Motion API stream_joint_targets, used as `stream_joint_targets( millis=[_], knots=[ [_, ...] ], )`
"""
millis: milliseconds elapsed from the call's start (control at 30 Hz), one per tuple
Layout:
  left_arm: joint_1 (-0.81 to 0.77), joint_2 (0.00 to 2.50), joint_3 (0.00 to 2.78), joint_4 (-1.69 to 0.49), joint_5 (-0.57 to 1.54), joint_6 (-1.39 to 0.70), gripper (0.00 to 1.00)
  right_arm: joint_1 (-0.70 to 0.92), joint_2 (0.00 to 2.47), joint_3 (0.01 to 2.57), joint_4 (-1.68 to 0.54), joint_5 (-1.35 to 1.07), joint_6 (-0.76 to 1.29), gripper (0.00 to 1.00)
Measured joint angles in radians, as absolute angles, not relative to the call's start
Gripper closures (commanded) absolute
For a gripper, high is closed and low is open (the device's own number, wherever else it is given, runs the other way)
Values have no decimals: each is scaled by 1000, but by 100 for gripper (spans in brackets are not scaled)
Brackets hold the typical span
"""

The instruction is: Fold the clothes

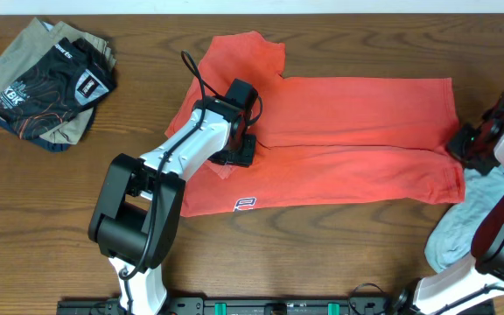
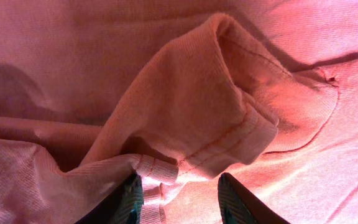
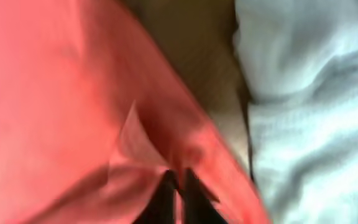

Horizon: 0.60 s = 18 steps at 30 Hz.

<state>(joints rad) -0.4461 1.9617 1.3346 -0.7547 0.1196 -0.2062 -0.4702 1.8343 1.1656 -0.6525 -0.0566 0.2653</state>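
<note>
Near right, pale blue-grey garment [image 1: 458,232] crumpled on the wooden counter [image 1: 339,254], coral-red T-shirt [image 1: 357,140] spread mid-counter, right tool [image 3: 178,186] pressed together pinching its right edge, left tool [image 2: 179,200] part open over its bunched sleeve hem, dark printed clothes pile [image 1: 51,83] far left.

On the black printed garment [image 1: 55,87] in the pile at the far left of the brown wooden bench [image 1: 322,254], pale letters read "KBK" (the fabric is creased there). Its white rectangular patch [image 1: 86,86] is too small to read. The coral-red short-sleeved T-shirt [image 1: 357,131] carries a small white-and-blue emblem [image 1: 245,205], not legible.
</note>
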Motion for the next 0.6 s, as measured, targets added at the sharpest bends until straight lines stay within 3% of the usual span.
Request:
stream_joint_targets(
  millis=[200,267,600],
  knots=[
    [-446,1962,1335,-755,120,-206,58,-468,1798,1166,-801,-70,239,93],
    [-446,1962,1335,-755,120,-206,58,-467,1798,1165,-828,-68,230,84],
    [-446,1962,1335,-755,120,-210,59,-461,1798,1165,-842,-17,218,69]
  ],
)
